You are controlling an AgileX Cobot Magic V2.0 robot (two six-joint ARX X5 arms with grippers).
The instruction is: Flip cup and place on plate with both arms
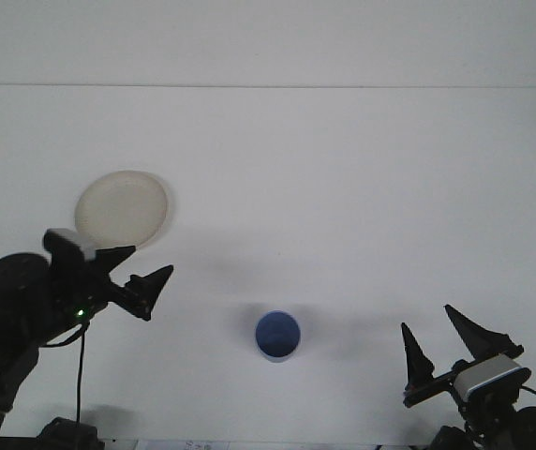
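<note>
— How far along are you?
— Barely begun: your blue cup point(276, 336) stands untouched, well apart from the plate point(121, 210).
— Grippers?
— Left gripper point(141, 284) and right gripper point(440, 339) are both spread, holding nothing.

Nothing here carries writing I can read. The blue cup point(276, 336), low in the middle of the frame, has no visible label, and the pale plate point(121, 209) at the left has no print or mark. The white table point(343, 187) bears no lettering or signs. A strip along the bottom edge of the frame is too small and blurred to read.
</note>
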